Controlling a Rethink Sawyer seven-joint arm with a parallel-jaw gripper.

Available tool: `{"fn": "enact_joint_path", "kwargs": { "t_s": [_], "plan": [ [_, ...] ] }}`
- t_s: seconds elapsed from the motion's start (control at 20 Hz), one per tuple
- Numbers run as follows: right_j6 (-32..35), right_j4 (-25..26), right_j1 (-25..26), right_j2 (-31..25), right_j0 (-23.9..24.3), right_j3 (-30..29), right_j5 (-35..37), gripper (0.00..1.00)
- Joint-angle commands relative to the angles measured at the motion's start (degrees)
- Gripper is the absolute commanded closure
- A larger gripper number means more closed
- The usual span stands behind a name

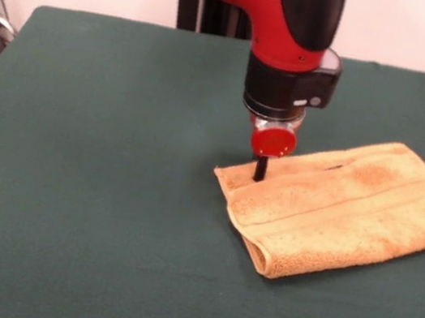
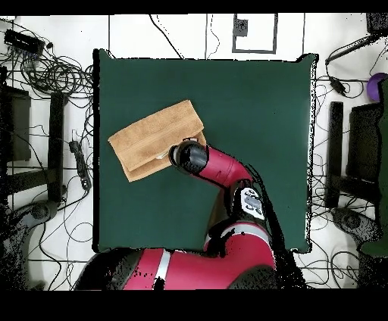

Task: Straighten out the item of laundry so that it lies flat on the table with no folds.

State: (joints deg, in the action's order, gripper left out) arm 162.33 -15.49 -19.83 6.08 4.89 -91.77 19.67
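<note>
The orange-tan towel [image 1: 343,211] lies folded over on itself on the right part of the green table [image 1: 99,147], with a rounded fold along its near left edge and a woven band across it. A small white tag shows beside the wrist in the overhead view. My gripper [image 1: 260,170] points straight down onto the towel's far left corner. Its black fingers stand together as one narrow bar, shut on the cloth at that corner. In the overhead view the towel [image 2: 155,140] lies left of the table's [image 2: 250,106] middle, and the arm's wrist [image 2: 189,157] covers the towel's right corner and hides the gripper.
The towel's right end reaches near the table's right edge in the front view. Cables [image 2: 53,72] and stands [image 2: 333,151] lie on the floor round the table. The arm's base [image 2: 242,250] stands at the table's bottom edge in the overhead view.
</note>
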Motion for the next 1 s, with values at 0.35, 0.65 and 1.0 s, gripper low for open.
{"fn": "enact_joint_path", "kwargs": {
  "t_s": [0.35, 0.65, 1.0],
  "plan": [
    [-0.7, 3.2, 12.3, -5.3, -2.5, 1.3, -4.0, 1.00],
    [-4.8, 8.7, 11.8, -5.0, 0.6, -1.1, -5.1, 1.00],
    [-4.0, 13.3, 10.5, -5.4, 3.6, -6.4, -7.3, 1.00]
  ]
}}
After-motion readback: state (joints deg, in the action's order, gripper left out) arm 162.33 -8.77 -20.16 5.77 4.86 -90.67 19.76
